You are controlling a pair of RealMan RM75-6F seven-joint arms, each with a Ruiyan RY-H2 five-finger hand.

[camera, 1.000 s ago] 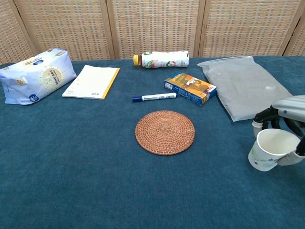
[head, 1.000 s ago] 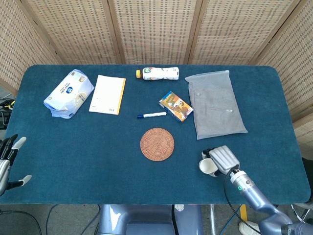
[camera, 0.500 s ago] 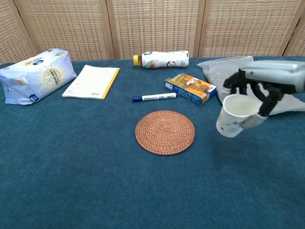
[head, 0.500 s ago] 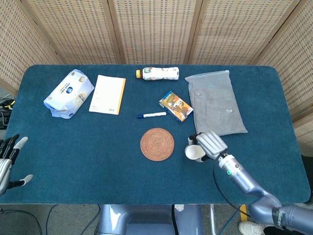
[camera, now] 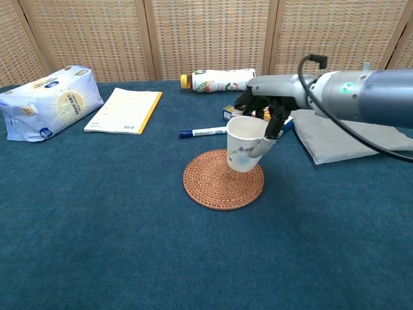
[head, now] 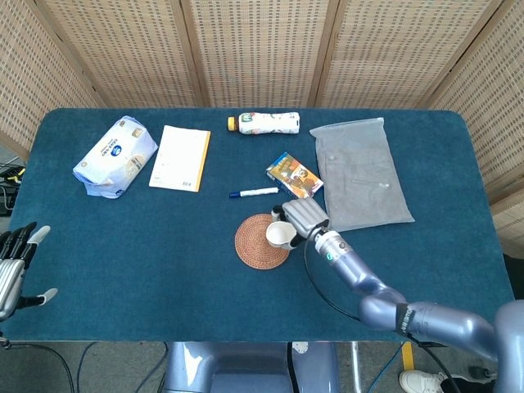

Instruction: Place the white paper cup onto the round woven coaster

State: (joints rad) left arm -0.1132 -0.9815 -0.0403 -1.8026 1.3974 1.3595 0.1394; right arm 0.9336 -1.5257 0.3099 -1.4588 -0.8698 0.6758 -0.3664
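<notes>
1. Far left, the left hand (head: 15, 266) is over the edge of the tabletop (head: 147, 246), fingers (head: 33, 237) spread apart and holding nothing. It only shows in the head view.
2. Back left there's a soft pack (camera: 48, 100), white and blue with a round blue logo. The print is too small to read.
3. Next to it lies a notepad (camera: 122, 110), white with a yellow strip along its right edge. There are some tiny lines of text on it that I can't make out.
4. At the back middle a bottle (camera: 219, 80) lies on its side, yellow cap pointing left. The label is colourful but not legible.
5. A marker (camera: 208, 131) with a blue cap lies just behind the coaster (camera: 210, 184). Its barrel has writing, too blurry to read.
6. The coaster is round, woven and brown, in the middle of the tabletop.
7. The cup (camera: 244, 143) is white with a small printed pattern low on its side and is tilted. It's held over the right part of the coaster. I can't tell whether its base is touching.
8. The right hand (camera: 263, 108) has its fingers clamped on the cup's rim and side, reaching in from the right.
9. A small box (head: 293, 177) with blue and orange artwork sits just behind the hand, wording unreadable.
10. Far right is a grey plastic bag (head: 360, 172), lying flat.
</notes>
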